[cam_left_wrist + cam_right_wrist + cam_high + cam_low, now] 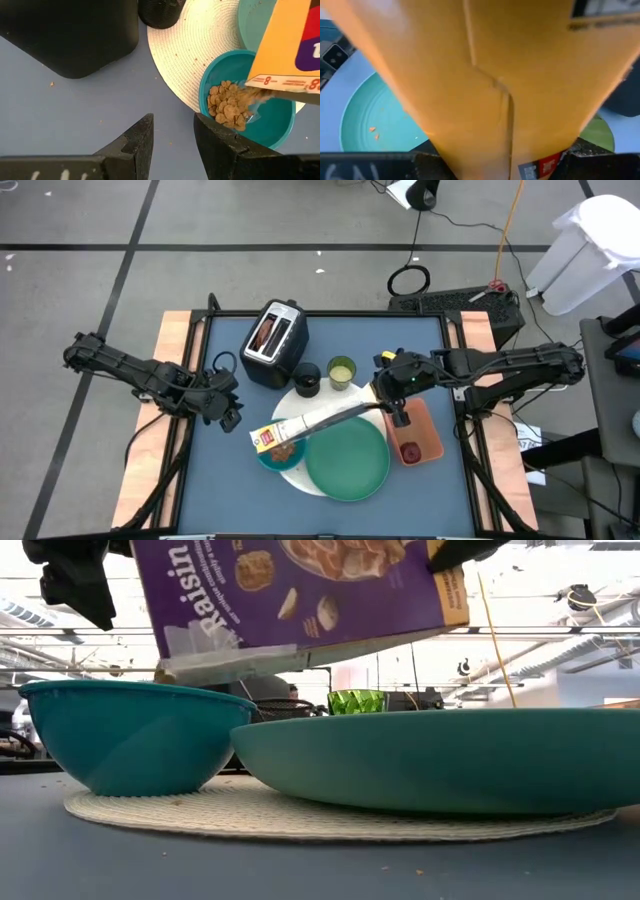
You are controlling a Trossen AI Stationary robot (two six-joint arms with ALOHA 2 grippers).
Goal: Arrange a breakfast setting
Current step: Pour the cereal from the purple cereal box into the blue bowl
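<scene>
The right gripper (392, 402), jaws clamped on a tilted purple-and-orange cereal box (318, 423), pours cereal into the small teal bowl (255, 107) beside the large green plate (346, 456) mid-counter, so filling is apparently underway; the left gripper (172, 137) waits, jaws narrowly parted, empty.

small teal bowl (260, 120) sits upright on the white round placemat (200, 45), holding brown cereal flakes. large green plate (347, 457) lies flat just beside the bowl, overlapping the white placemat. black cup (307, 379) and yellow-green cup (341, 372) stand upright side by side behind them
</scene>
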